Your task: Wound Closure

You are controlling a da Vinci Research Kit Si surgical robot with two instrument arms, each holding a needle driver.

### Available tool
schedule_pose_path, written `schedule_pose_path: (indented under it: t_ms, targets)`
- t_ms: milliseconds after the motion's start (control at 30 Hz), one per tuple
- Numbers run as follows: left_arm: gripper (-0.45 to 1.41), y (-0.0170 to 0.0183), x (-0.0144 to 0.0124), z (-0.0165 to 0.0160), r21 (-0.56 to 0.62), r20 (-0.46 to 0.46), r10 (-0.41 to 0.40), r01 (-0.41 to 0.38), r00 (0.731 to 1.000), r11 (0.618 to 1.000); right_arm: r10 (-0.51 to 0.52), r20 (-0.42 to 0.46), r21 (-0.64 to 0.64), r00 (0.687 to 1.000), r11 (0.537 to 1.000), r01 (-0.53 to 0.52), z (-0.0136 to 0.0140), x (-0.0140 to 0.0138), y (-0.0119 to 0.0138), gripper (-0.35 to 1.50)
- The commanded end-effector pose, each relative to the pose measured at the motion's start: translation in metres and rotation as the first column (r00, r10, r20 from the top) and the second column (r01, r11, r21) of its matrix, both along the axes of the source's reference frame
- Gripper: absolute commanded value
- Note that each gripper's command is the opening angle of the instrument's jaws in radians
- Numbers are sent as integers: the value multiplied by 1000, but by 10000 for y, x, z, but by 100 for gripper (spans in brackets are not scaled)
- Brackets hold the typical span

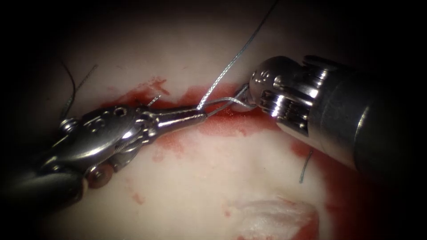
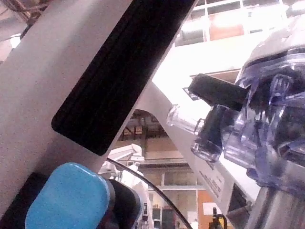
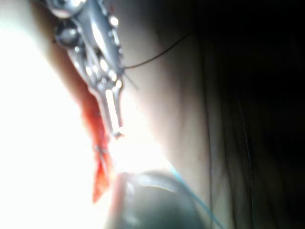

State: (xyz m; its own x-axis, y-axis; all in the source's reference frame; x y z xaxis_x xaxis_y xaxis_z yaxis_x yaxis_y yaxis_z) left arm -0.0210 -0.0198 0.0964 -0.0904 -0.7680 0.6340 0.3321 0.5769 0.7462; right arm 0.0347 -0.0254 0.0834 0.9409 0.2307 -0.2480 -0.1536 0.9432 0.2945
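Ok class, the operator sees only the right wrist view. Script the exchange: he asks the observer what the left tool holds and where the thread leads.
Operator: What does the left tool hold?
Observer: The left tool is shut on the thread at its very tip, over the cut.
Operator: Where does that thread lead?
Observer: It rises off the tissue and leaves the endoscope view at the top.
Operator: And my right tool?
Observer: A grey curved strand bridges to the right tool; needle or thread, I cannot tell.
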Motion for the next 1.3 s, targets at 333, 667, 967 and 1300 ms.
schedule_pose_path:
  t_ms: [333, 667, 967, 1300]
  targets:
    - [-45, 17, -5, 4, -3, -4, -2, 2, 1000, 1000, -46, 33, -56, 998, 997, 47, 28, 13, 2, 47]
    - [-45, 16, -6, 6, 3, -9, -2, 2, 1000, 1000, -41, 37, -68, 998, 997, 43, 37, 14, 3, -35]
    - [-45, 35, 11, 14, -67, -202, -12, -2, 979, 998, 30, 40, 23, 999, 999, -31, -18, 15, 18, -35]
    - [-45, 92, 40, 45, -227, -463, -58, -55, 885, 972, 164, -166, 196, 972, 972, -131, -68, 8, 15, -35]
